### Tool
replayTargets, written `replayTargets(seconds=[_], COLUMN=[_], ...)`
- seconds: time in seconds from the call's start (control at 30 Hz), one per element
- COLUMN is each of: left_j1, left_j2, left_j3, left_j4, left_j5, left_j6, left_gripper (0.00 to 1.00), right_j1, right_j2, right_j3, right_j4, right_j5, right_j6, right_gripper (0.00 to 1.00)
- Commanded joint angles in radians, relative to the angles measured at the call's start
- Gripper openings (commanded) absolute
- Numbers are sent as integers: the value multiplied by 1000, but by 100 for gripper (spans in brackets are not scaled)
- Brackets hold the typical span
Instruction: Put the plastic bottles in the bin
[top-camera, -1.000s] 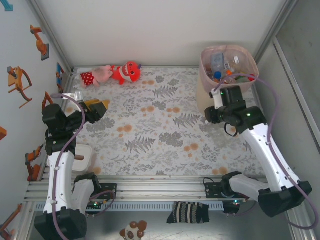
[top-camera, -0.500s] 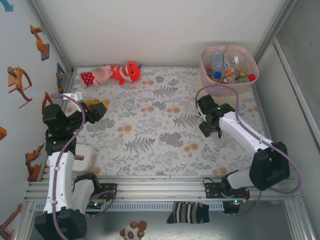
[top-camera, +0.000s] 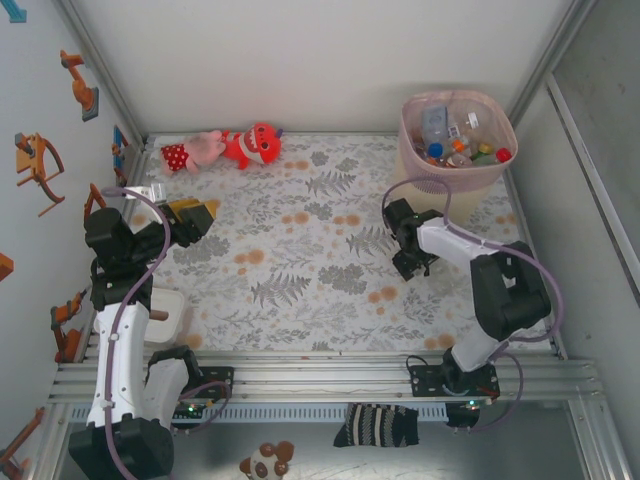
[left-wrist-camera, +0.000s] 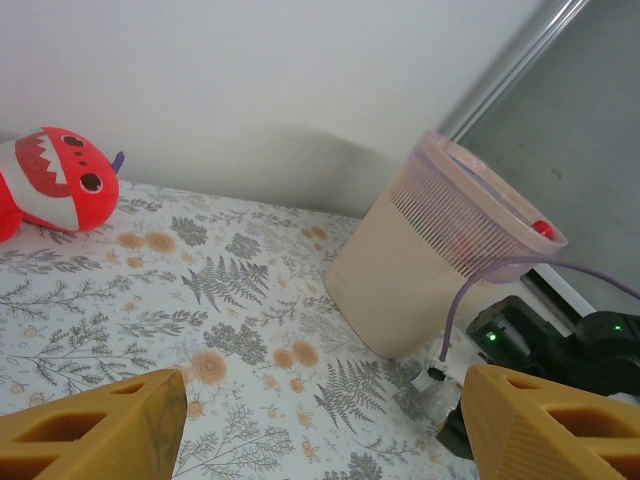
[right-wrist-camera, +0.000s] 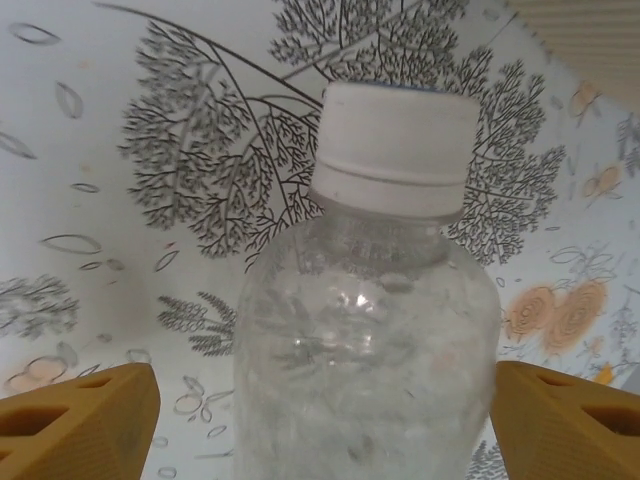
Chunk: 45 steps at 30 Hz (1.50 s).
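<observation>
Within the last second I had swung the right arm off the bin (top-camera: 408, 130) and down to the worktop (top-camera: 300, 260) just in front of it. The right fingers (right-wrist-camera: 80, 420) straddled a clear bottle (right-wrist-camera: 365, 330), spread wide and not closed on it. I read that as another pickup, with several bottles (top-camera: 450, 145) already binned. The bottle's long axis ran along the fingers, its white cap (right-wrist-camera: 395, 145) pointing away from the wrist. The left fingers (left-wrist-camera: 100, 430) hung wide and empty

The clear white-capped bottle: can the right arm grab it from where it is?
Probably yes: the bottle is already between the open fingers of the right gripper, with nothing blocking.
</observation>
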Motion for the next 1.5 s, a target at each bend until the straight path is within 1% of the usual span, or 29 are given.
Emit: replayTargets(seconds=[0.0, 0.17, 0.3, 0.43, 0.6, 0.77, 0.87, 1.0, 1.23, 1.4, 1.47], left_j1=[-3, -3, -3, -3, -2, -2, -2, -2, -2, -2, -2], left_j2=[-4, -4, -4, -3, -4, -3, -5, -7, -10, -8, -6], left_j3=[6, 6, 6, 6, 6, 8, 9, 8, 8, 7, 8], left_j4=[-8, -8, -7, -8, -8, -8, -8, -7, -8, -8, -8], left_j5=[4, 4, 4, 5, 3, 4, 3, 4, 3, 3, 4], left_j6=[24, 25, 25, 25, 25, 25, 25, 24, 25, 25, 25], left_gripper=[73, 73, 73, 73, 73, 73, 73, 73, 73, 73, 73], right_j1=[-17, -17, -16, -17, -17, -16, -18, -27, -78, -163, -193], right_j2=[29, 31, -6, -81, -220, -337, -372, -366, -271, -166, -125], right_j3=[-18, -20, 2, 34, 90, 187, 280, 452, 785, 996, 1075], right_j4=[18, 9, -22, -60, -100, -144, -178, -234, -273, -275, -271], right_j5=[-10, -51, -81, -163, -325, -474, -526, -540, -541, -514, -478], right_j6=[16, 25, 40, 48, 52, 52, 62, 74, 104, 115, 94], right_gripper=[80, 69, 62, 60, 60, 60, 60, 60, 59, 56, 56])
